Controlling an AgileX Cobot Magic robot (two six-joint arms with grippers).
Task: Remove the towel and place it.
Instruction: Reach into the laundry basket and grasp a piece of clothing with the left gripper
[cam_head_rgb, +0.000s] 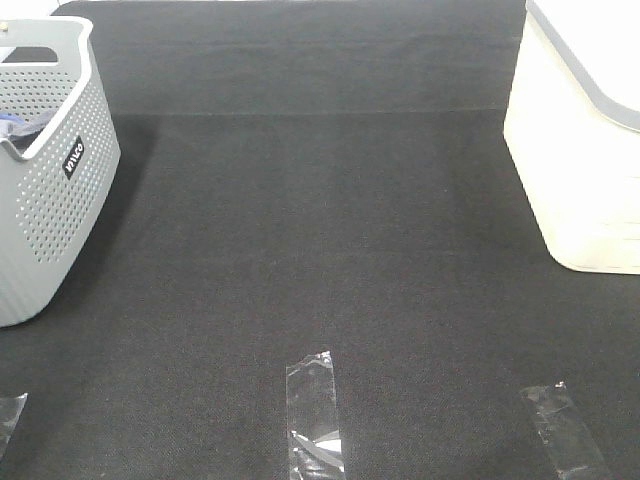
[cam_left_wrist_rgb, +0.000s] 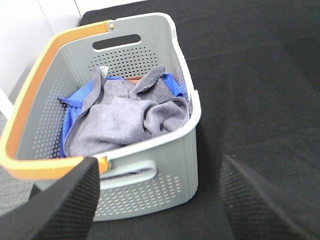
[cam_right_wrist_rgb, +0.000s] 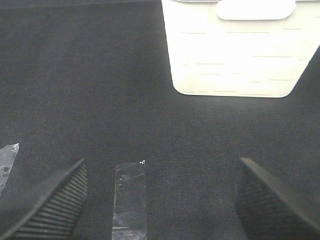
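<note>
We see the towel (cam_left_wrist_rgb: 125, 117) crumpled in the basket (cam_left_wrist_rgb: 165, 192), lying over a blue cloth (cam_left_wrist_rgb: 70, 112). The left pincer (cam_left_wrist_rgb: 159, 197) hovers near the basket, spread and empty. The right pincer (cam_right_wrist_rgb: 160, 200), likewise spread and empty, hangs over the dark surface (cam_head_rgb: 330, 230).

Black fabric-covered counter (cam_head_rgb: 300, 220), creased in one straight line from side to side toward the far edge. By the left edge, toward the far corner, a grey perforated laundry basket (cam_head_rgb: 50, 190) with a small black label on its side, upright. By the right edge, toward the far corner, a cream plastic bin (cam_head_rgb: 580, 170), also upright and well apart from the basket. Along the near edge, clear tape stuck flat: left strip (cam_head_rgb: 8, 415), middle strip (cam_head_rgb: 314, 415), right strip (cam_head_rgb: 562, 428), each apart from the next.
</note>
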